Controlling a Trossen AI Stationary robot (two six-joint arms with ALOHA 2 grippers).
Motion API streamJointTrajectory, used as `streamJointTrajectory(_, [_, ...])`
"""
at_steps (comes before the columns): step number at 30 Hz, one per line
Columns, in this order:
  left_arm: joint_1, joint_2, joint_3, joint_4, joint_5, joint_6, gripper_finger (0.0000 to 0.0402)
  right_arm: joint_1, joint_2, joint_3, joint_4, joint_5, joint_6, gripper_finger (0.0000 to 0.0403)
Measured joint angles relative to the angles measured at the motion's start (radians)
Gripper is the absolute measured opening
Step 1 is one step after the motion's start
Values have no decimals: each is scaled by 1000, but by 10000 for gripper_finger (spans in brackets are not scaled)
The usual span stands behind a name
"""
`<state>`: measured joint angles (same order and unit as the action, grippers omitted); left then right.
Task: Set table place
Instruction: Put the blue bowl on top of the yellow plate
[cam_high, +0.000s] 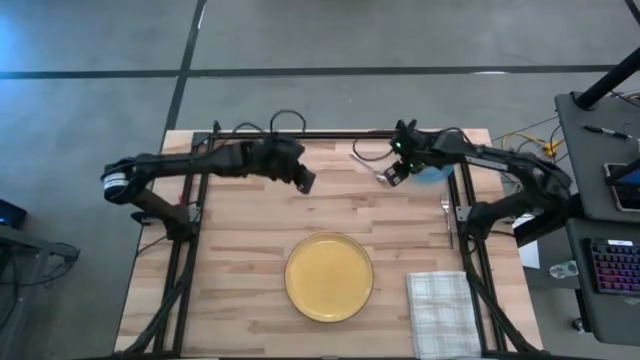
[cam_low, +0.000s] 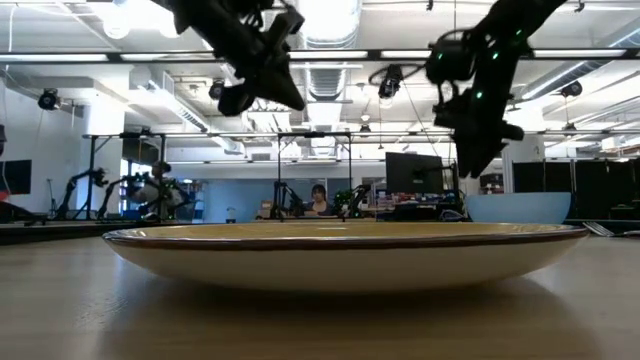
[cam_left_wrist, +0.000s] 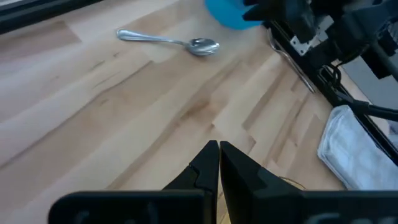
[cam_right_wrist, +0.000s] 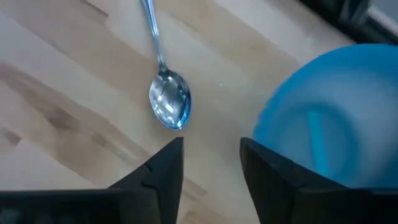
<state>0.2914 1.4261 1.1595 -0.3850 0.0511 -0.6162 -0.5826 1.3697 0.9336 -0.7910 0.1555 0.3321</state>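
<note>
The yellow plate (cam_high: 329, 277) rests flat on the table's near middle and fills the low view (cam_low: 340, 250). The checked napkin (cam_high: 440, 312) lies to its right. The blue bowl (cam_high: 434, 176) stands upright at the far right and shows in the right wrist view (cam_right_wrist: 336, 118). The silver spoon (cam_right_wrist: 168, 99) lies flat beside it, handle toward the far edge. The fork (cam_high: 447, 214) lies by the right frame rail. My right gripper (cam_right_wrist: 211, 149) is open and empty, above the table between the spoon and the bowl. My left gripper (cam_left_wrist: 218, 151) is shut and empty, raised over the table's far middle (cam_high: 304, 181).
Black frame rails (cam_high: 462, 215) run along the table's left and right sides, and cables lie at the far edge (cam_high: 285, 122). Bare wood (cam_high: 250, 220) lies between the plate and the two grippers. A desk with a keyboard (cam_high: 612, 265) stands to the table's right.
</note>
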Motion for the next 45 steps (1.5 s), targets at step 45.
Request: streamJointTrajectory(45, [187, 2, -1, 62, 257, 184, 0, 6, 138, -82, -104, 159, 68, 185])
